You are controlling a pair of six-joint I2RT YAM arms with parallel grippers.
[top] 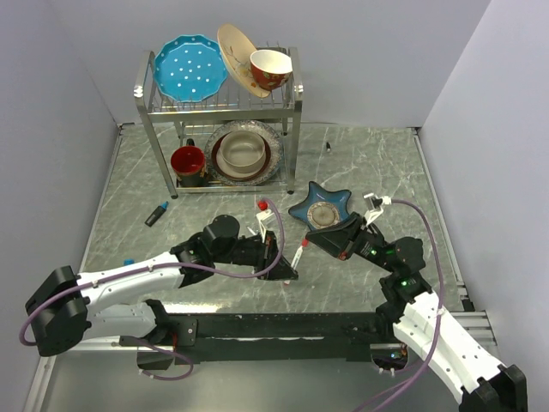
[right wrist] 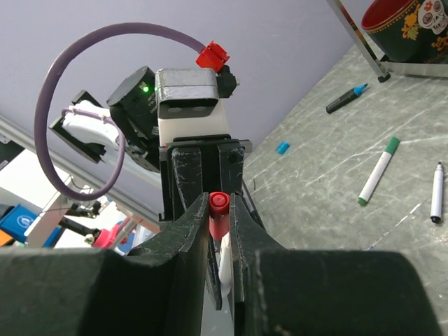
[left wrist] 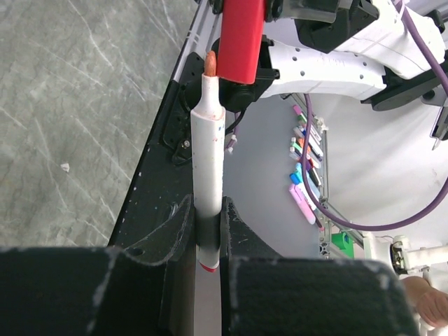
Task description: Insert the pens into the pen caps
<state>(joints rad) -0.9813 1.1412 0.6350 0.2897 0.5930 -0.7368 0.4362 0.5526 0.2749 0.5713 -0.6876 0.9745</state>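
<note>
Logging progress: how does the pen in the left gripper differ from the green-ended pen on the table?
The gripped pen is clamped in the left gripper, off the table; the green-ended pen lies on it. The gripped pen has an orange-red tip, the other green ends. Both have white barrels.

A robotics lab bench: plain white walls (top: 480, 86) enclose a marble-patterned table (top: 377, 163) and dish rack (top: 297, 129).

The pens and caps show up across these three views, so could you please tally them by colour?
Red: 2, the red pen and red cap.
Blue: 2, the blue-tipped marker and blue cap.
Green: 1, the green pen.
Black: 1, the black pen.
Total: 6, not counting the pile of other markers.
</note>
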